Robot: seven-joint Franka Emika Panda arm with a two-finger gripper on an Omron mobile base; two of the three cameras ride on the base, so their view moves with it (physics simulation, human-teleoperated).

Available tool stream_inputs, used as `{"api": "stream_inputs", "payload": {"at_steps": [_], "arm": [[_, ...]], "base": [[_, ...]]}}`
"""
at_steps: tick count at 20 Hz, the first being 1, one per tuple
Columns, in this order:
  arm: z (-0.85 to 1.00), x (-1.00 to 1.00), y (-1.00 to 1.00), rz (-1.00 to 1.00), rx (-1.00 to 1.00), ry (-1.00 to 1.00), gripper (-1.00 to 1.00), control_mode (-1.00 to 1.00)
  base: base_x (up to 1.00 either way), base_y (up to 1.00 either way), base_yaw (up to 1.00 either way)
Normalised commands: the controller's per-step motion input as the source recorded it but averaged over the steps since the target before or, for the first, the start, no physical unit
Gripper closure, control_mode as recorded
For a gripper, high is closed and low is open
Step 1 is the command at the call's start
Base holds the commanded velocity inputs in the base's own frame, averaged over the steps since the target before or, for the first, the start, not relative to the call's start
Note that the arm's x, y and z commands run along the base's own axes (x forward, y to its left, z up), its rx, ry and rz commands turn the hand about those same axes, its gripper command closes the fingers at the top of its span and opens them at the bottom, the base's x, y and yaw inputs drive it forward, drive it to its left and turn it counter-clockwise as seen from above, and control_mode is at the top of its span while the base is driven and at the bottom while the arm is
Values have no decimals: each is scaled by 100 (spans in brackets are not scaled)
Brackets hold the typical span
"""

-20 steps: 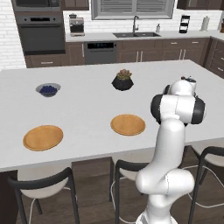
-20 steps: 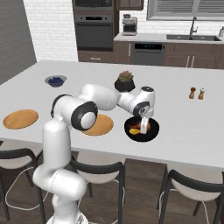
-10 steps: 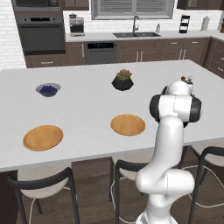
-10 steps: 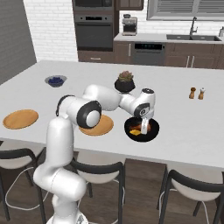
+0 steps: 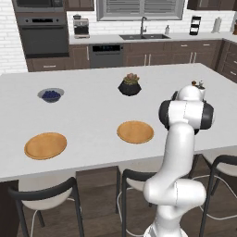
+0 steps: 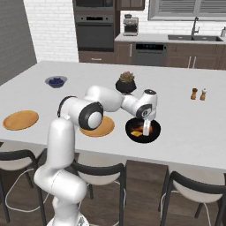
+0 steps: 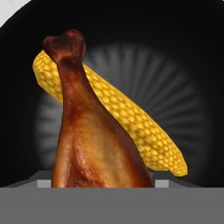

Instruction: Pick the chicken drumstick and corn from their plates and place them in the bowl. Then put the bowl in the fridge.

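The gripper [image 6: 146, 128] hangs low over a dark round bowl [image 6: 130, 133] that sits near the front edge of the tabletop [image 5: 92, 111], just beside one tan plate [image 6: 105, 128]. The jaws stand apart, but whether they are clamped on anything cannot be told. In the hand view the chicken drumstick [image 7: 92, 140] lies inside this bowl, bone end pointing away and thick end close to the camera, across the corn [image 7: 140, 127], which lies on a slant beneath it. The second plate [image 5: 45, 145] lies towards the front left corner. A small blue bowl [image 5: 51, 95] and a black plant pot [image 5: 129, 86] stand farther back.
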Motion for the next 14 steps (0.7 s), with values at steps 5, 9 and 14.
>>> {"api": "stream_inputs", "payload": {"at_steps": [5, 9, 14], "arm": [[0, 0, 0, 1, 0, 0, -100, -100], [17, 0, -1, 6, 0, 0, -100, -100], [30, 1, -2, 10, 0, 1, -100, -100]], "base": [[0, 0, 0], [0, 0, 0], [0, 0, 0]]}}
